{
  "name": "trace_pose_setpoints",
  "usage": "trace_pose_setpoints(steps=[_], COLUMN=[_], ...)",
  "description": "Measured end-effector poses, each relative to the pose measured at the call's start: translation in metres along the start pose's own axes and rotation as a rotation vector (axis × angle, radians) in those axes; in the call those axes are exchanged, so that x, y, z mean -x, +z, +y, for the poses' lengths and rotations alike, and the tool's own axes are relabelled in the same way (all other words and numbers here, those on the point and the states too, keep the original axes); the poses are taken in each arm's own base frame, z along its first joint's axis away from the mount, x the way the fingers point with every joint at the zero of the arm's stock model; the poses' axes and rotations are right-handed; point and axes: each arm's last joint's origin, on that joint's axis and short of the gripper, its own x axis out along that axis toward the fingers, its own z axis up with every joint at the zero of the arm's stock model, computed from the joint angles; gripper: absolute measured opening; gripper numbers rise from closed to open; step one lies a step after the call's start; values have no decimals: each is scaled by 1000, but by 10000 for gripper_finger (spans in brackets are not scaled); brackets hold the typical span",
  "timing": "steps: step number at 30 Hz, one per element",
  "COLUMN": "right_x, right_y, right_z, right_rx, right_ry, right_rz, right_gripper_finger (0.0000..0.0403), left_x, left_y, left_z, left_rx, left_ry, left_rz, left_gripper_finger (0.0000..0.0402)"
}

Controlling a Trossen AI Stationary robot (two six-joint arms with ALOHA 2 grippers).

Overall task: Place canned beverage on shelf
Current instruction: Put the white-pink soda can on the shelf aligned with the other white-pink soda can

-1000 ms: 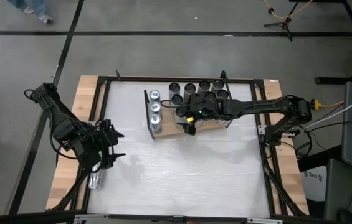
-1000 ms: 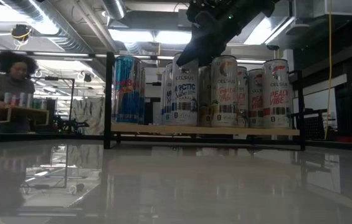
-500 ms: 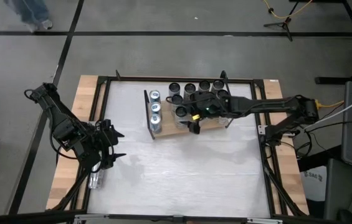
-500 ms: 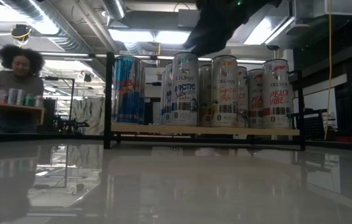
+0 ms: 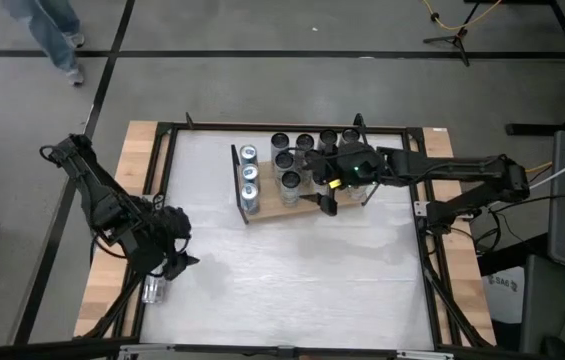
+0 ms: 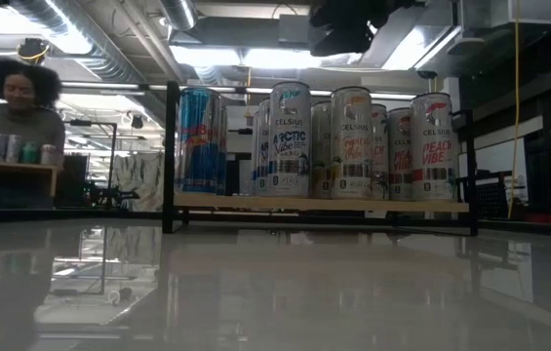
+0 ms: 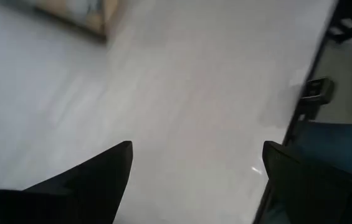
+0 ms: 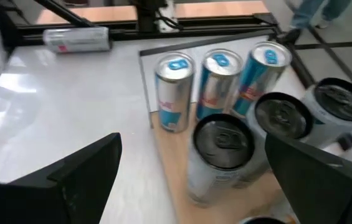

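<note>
The shelf [image 5: 280, 207] is a light wooden board with black wire ends, at the table's far middle. On it stand three blue-and-silver cans [image 8: 219, 87] in a row and several dark-topped cans, their bases on the board. Nearest of these is a white canned beverage [image 6: 291, 141], which also shows in the right wrist view [image 8: 222, 158]. My right gripper [image 5: 324, 203] hangs open above the board's near right part, higher than the can tops [image 6: 348, 24], and is clear of them. My left gripper [image 5: 175, 265] stands open over the table's left side with nothing between its fingers [image 7: 197, 149].
One more can [image 5: 152, 290] lies on its side at the table's left edge, close to my left gripper. White tabletop [image 5: 302, 280] stretches in front of the shelf. A black frame [image 5: 167, 130] rims the table. Behind the table a person [image 6: 17, 117] carries a tray of cans.
My right gripper has risen from around the white can and drawn back toward the table's right edge, still open; the can stays upright on the shelf. My left gripper has turned and shifted slightly toward the table's near side.
</note>
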Motion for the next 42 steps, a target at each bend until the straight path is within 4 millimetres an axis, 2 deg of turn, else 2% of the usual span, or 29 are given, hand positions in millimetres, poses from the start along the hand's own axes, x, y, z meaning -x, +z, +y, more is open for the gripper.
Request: trace_pose_setpoints(steps=[4, 12, 20, 27, 36, 42], right_x=[2, 2, 7, 11, 14, 7], right_y=[1, 0, -3, -6, -9, -13], right_z=[2, 28, 63, 86, 102, 106], right_rx=[1, 51, 112, 153, 183, 190], right_ry=[55, 143, 242, 310, 357, 355], right_rz=[-4, -3, -1, 0, 7, 32], right_gripper_finger=[390, 390, 390, 390, 390, 390], left_x=[-10, -36, -62, -80, -95, -93], left_y=[-7, -23, -32, -42, -54, -67], left_z=[-1, -6, -16, -22, -26, -28], left_rx=[141, 337, 322, 331, 362, 366], left_ry=[94, 354, 471, 588, 692, 734], left_rz=[97, 329, 348, 432, 422, 399], left_gripper_finger=[350, 350, 350, 350, 350, 350])
